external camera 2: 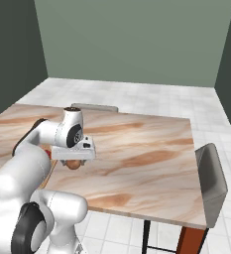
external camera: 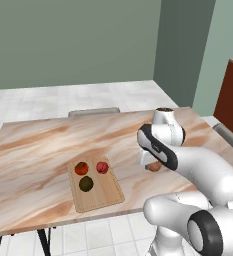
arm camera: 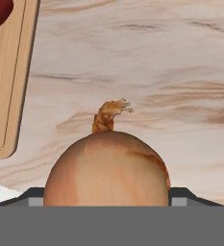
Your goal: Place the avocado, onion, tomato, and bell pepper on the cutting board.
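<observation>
The gripper (external camera 2: 75, 159) is over the onion (arm camera: 107, 169), with a dark fingertip (arm camera: 31, 196) at either flank of it; the jaws look closed on it. The onion is held clear above the table (external camera: 33, 150), just off the long right edge of the board (external camera: 115, 190), toward the table's near edge.

It is a firm, round, light ball with a smooth papery skin, so I judge it apt to roll or squirt out of a glancing pinch. Best taken across its widest girth, fingers level, well below the dry tuft (arm camera: 108, 114) at its top.

On the board lie the avocado (external camera: 86, 183), an orange-red ball (external camera: 81, 168) and a crimson ball (external camera: 102, 167), leaving bare wood toward its near right corner.
</observation>
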Motion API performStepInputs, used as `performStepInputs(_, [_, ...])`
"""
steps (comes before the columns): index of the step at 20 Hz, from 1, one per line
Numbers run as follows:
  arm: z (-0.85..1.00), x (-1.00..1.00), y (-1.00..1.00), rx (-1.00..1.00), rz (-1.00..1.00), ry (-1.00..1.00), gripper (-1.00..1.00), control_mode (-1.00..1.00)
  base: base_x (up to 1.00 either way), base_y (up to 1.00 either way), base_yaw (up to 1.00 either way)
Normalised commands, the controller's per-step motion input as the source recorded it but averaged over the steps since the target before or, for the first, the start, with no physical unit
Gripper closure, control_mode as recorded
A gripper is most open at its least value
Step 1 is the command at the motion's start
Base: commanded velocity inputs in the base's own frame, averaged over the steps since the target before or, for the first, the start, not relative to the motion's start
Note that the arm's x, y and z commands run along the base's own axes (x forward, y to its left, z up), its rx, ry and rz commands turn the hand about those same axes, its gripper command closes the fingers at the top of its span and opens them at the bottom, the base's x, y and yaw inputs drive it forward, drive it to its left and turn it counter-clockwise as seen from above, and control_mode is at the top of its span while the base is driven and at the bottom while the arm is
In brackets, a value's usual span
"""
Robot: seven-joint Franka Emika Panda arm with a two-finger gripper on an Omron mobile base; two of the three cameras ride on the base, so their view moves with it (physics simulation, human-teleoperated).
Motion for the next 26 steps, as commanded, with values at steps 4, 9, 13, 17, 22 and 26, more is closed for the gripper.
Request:
performStepInputs(4, [0.04, 0.0, 0.47, 0.03, 0.08, 0.04, 1.0, -1.0, 0.0, 0.0, 0.0])
performStepInputs(9, [0.0, 0.0, 0.48, 0.05, 0.07, 0.0, 1.0, -1.0, 0.0, 0.0, 0.0])
performStepInputs(13, [0.0, -0.01, 0.45, 0.04, 0.07, 0.0, 1.0, -1.0, 0.0, 0.0, 0.0])
performStepInputs(17, [0.0, -0.04, 0.47, 0.02, 0.06, 0.0, 1.0, -1.0, 0.0, 0.0, 0.0])
performStepInputs(22, [-0.02, -0.02, 0.49, 0.0, 0.04, 0.0, 1.0, -1.0, 0.0, 0.0, 0.0])
performStepInputs(26, [-0.07, 0.0, 0.44, 0.0, 0.03, 0.0, 1.0, -1.0, 0.0, 0.0, 0.0])
